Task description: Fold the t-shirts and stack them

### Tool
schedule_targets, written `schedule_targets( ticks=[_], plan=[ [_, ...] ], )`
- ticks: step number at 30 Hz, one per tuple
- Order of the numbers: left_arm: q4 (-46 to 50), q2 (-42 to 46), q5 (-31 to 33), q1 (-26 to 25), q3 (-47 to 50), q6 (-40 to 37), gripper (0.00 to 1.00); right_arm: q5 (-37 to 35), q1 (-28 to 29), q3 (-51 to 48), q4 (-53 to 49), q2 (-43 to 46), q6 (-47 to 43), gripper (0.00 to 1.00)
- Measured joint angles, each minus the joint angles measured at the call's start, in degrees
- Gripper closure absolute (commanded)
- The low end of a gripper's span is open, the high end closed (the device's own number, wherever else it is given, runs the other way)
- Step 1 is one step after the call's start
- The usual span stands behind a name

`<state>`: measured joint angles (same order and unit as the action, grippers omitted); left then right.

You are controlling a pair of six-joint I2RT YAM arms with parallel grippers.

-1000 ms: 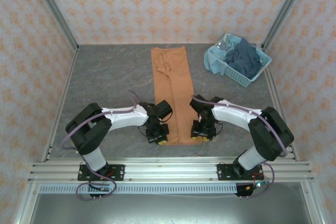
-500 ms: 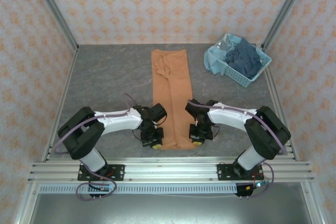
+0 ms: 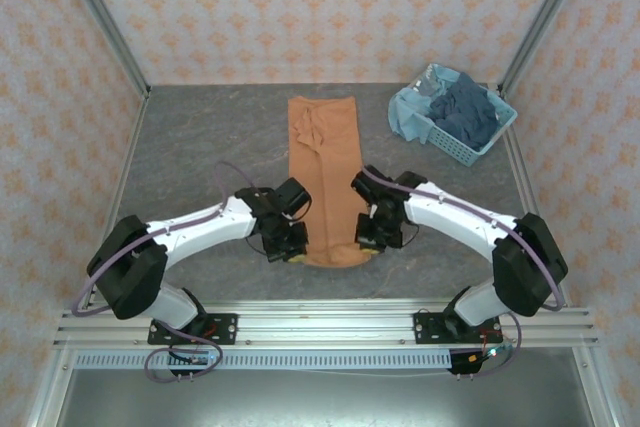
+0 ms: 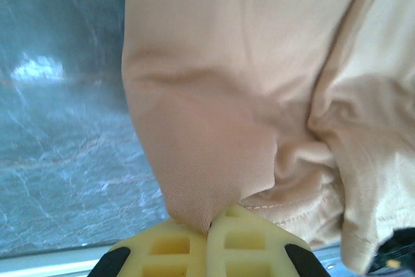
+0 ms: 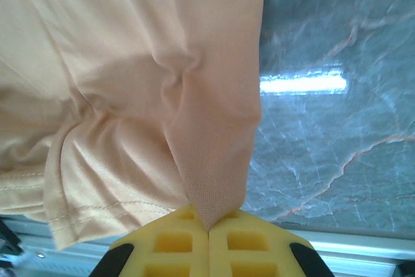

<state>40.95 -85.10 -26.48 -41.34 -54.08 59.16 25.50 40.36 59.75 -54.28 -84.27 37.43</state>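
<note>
Top external, both arms angled inward, jaws pinching orange-tan t-shirt (image 3: 326, 179)

T-shirt (image 3: 325, 167) lies on table (image 3: 200, 147) centre; basket (image 3: 460, 150) stands behind it, rightward

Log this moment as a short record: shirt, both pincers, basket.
shirt: orange, a long strip on the table, near end bunched
left pincer: shut on the shirt's near left corner
right pincer: shut on its near right corner
basket: far right, holding dark cloth and pale blue cloth
</note>
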Motion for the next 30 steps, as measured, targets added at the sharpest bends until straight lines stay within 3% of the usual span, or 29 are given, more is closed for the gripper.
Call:
schedule_targets(
  ticks=[14,28,30],
  plan=[
    [0.4,-8.1,2.6,11.9,-16.8,0.3,1.00,-4.9,-7.7,25.9,-5.6,-16.0,-6.1,1.00],
    [1.2,-27.0,2.5,19.5,-36.2,-3.9,1.00,-5.7,-13.5,50.6,-8.3,-35.9,-12.0,1.00],
    [1.5,-30.1,2.5,20.2,-38.7,-4.7,0.95,-4.9,-14.4,53.0,-8.4,-38.5,-12.4,0.97]
  ],
)
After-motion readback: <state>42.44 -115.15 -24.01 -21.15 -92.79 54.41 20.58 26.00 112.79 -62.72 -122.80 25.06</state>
